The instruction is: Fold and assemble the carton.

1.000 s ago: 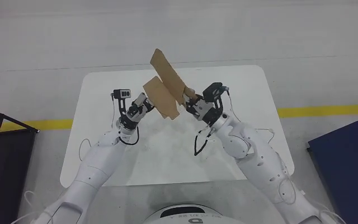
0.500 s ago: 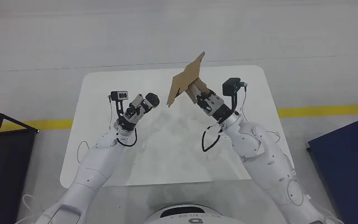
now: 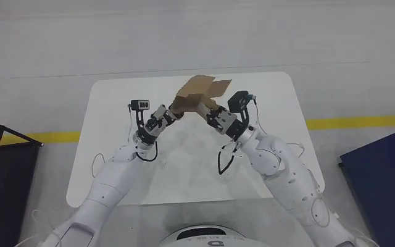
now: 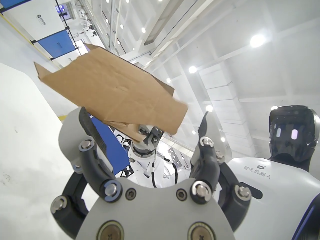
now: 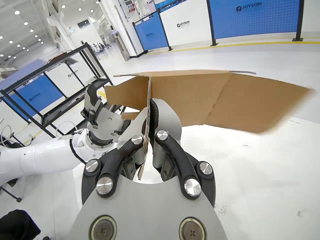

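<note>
The brown cardboard carton (image 3: 200, 94) is partly unfolded and held in the air over the far middle of the white table (image 3: 117, 105). My right gripper (image 3: 213, 113) is shut on one of its panel edges, and the right wrist view shows the cardboard (image 5: 200, 101) pinched between the right gripper (image 5: 149, 126) pads. My left gripper (image 3: 168, 115) sits at the carton's left lower edge. In the left wrist view the left gripper (image 4: 145, 123) is open, with the carton (image 4: 117, 93) just beyond its fingertips and overlapping one finger (image 4: 86, 123).
The table's front half (image 3: 185, 173) is bare white surface. A dark blue object (image 3: 376, 173) stands on the floor to the right, a black frame (image 3: 12, 154) to the left. A yellow floor line (image 3: 352, 122) runs under the table.
The right gripper has swung the carton from upright at the right back toward the left and tilted it flatter. The left gripper has barely moved and is now at the carton's edge.
</note>
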